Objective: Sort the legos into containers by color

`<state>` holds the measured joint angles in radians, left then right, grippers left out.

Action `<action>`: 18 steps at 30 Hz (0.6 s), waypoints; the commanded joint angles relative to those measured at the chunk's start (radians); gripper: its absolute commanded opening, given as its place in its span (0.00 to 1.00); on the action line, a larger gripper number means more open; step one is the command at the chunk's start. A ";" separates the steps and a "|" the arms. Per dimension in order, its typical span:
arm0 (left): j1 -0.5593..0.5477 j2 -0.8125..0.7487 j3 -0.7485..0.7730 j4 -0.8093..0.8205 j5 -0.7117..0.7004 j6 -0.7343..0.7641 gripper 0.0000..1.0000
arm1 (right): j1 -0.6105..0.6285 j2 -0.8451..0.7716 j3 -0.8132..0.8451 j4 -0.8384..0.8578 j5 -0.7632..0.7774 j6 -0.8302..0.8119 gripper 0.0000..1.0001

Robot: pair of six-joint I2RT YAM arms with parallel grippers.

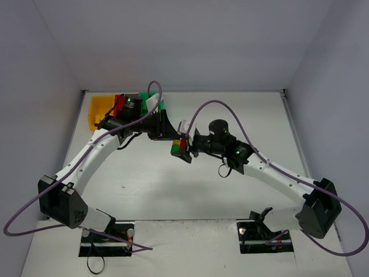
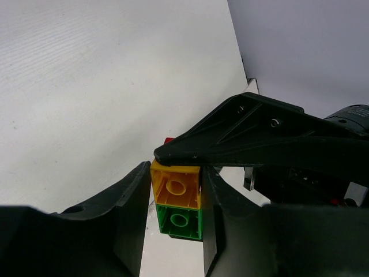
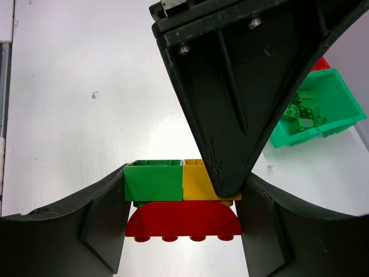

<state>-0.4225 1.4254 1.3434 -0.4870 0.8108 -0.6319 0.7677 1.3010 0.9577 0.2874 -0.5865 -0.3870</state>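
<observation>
Green, yellow and red plastic lego clump [image 1: 179, 146] sits over the middle of white table [image 1: 173, 196], well off every edge, bare table near and to the right; right gripper [image 3: 181, 199] pinches it end to end, left gripper [image 2: 176, 179] fingers pressed on yellow brick [image 2: 176, 186] sides. Joined yellow plastic bin [image 1: 98, 109] and green plastic bin [image 3: 300, 135] by far-left wall, green bricks [image 3: 302, 109] inside green one

A: What does the white table [image 1: 173, 190] carry?
B: At the upper left of the top view, a row of joined containers [image 1: 106, 103]: yellow bin [image 1: 97, 111], red bin [image 1: 119, 101], green bin [image 1: 159, 105].
</observation>
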 commanded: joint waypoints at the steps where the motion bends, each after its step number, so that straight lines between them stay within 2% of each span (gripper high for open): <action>1: -0.004 -0.010 0.010 0.114 0.037 -0.022 0.12 | 0.019 -0.040 0.049 0.087 -0.035 -0.003 0.13; 2: -0.004 -0.011 0.010 0.114 0.039 -0.022 0.12 | 0.018 -0.040 0.049 0.087 -0.035 -0.003 0.13; 3: -0.004 -0.013 0.011 0.117 0.039 -0.020 0.07 | 0.018 -0.040 0.044 0.085 -0.026 -0.003 0.19; 4: -0.002 -0.014 0.013 0.119 0.037 -0.009 0.05 | 0.018 -0.040 0.042 0.085 -0.021 -0.004 0.30; 6: 0.001 -0.017 0.013 0.117 0.034 0.004 0.02 | 0.016 -0.040 0.036 0.081 -0.006 -0.004 0.43; 7: 0.002 -0.017 0.013 0.117 0.036 0.020 0.01 | 0.016 -0.042 0.032 0.076 -0.001 -0.004 0.56; 9: 0.004 -0.020 0.014 0.117 0.039 0.034 0.01 | 0.015 -0.045 0.026 0.064 0.017 -0.006 0.73; 10: 0.005 -0.022 0.014 0.120 0.041 0.047 0.01 | 0.015 -0.046 0.021 0.059 0.023 -0.006 0.79; 15: 0.017 -0.029 0.017 0.120 0.041 0.080 0.01 | 0.008 -0.062 0.004 0.036 0.045 -0.003 0.91; 18: 0.022 -0.025 0.016 0.119 0.051 0.092 0.01 | -0.001 -0.074 -0.007 0.033 0.056 -0.003 0.91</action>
<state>-0.4107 1.4269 1.3434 -0.4381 0.8242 -0.5770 0.7731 1.2793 0.9546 0.2676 -0.5480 -0.3912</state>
